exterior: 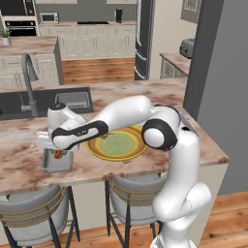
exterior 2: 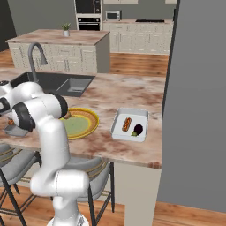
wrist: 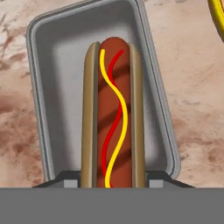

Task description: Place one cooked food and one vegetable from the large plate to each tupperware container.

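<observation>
In the hand view we see a hot dog (wrist: 113, 113), a reddish-brown sausage in a tan bun with wavy yellow and red lines of sauce, running up the middle of the frame over the shallow grey rectangular tray (wrist: 57, 65). Our jaws are closed on it at the bottom edge. In the right base view, the whitish tray (exterior 2: 130, 115) at centre right holds another hot dog (exterior 2: 126, 124) beside a dark purple lump (exterior 2: 137, 129); the wide yellow-rimmed plate (exterior 2: 90, 115) lies centre left on the marbled worktop (exterior 2: 110, 95). We can read no writing anywhere.

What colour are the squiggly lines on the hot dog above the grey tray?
One yellow and one red, on the hot dog; clearest in the hand view.
</observation>
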